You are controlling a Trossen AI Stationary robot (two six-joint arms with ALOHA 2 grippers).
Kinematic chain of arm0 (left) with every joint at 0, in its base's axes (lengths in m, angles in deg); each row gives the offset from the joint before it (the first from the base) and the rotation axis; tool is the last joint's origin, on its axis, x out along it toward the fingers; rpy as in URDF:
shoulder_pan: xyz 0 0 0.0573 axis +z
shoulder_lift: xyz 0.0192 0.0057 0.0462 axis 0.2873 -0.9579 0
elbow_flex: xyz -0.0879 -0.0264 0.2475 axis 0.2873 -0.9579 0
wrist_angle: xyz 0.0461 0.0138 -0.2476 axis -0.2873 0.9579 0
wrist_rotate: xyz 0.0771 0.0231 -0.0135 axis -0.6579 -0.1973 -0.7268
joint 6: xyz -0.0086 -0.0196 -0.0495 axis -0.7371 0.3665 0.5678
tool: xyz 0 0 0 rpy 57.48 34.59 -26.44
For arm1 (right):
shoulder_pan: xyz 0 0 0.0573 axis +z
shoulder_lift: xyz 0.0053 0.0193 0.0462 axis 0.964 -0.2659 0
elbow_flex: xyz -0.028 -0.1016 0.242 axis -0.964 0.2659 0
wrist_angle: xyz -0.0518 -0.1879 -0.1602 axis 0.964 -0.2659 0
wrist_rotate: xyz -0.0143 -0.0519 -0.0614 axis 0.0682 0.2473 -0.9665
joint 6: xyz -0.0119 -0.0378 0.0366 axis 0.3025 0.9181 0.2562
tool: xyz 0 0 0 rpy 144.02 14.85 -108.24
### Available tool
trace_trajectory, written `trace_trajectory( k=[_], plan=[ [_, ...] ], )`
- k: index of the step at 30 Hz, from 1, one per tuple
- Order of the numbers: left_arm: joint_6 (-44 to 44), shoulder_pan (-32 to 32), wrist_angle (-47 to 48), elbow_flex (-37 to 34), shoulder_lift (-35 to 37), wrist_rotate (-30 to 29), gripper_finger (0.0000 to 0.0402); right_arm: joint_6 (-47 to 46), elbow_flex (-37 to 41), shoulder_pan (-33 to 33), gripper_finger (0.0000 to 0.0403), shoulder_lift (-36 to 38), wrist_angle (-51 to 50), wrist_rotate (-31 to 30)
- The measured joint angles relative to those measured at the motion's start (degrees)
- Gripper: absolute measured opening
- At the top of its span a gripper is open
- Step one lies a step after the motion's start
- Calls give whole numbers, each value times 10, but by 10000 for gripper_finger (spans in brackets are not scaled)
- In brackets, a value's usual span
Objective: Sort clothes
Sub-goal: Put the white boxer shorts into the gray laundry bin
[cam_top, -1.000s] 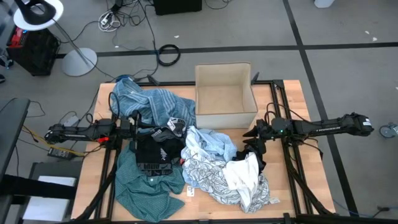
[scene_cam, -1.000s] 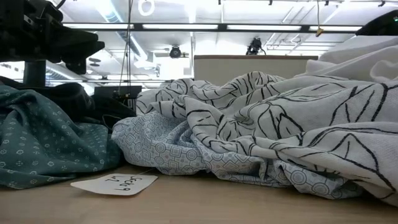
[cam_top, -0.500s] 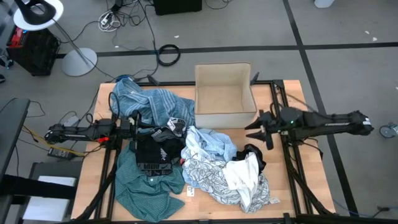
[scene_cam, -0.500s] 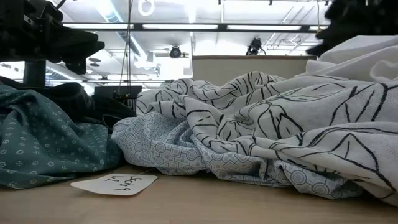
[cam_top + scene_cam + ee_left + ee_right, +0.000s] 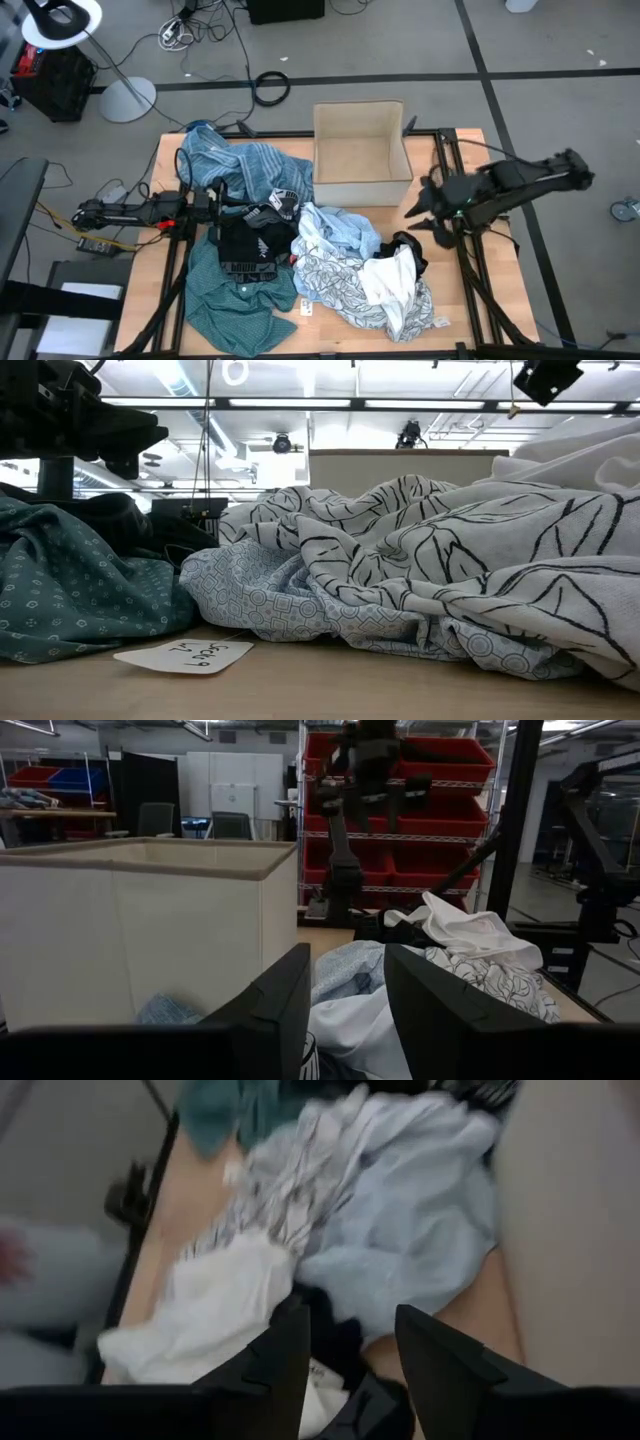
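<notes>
Wooden table (image 5: pixel 470 300) below raised right arm's jaws (image 5: pixel 424 207), apart, empty, beside cardboard box (image 5: pixel 361 152).

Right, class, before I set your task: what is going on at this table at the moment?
A two-armed robot is sorting a heap of clothes. The right end effector hangs open and empty in the air beside the cardboard box, above the white garment and the pale blue shirt. The left end effector sits open and low between the blue striped cloth and the black garment, holding nothing. The teal shirt lies at the near edge. The box looks empty.
</notes>
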Motion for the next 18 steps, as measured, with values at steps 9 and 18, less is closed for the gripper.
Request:
trace_trajectory(
  k=[9,18],
  plan=[
    [0,0,0,0,0,0,136,-11,-94,78,141,-174,-53,-22],
    [0,0,0,0,0,0,136,-29,-124,103,140,-281,-67,-16]
  ],
)
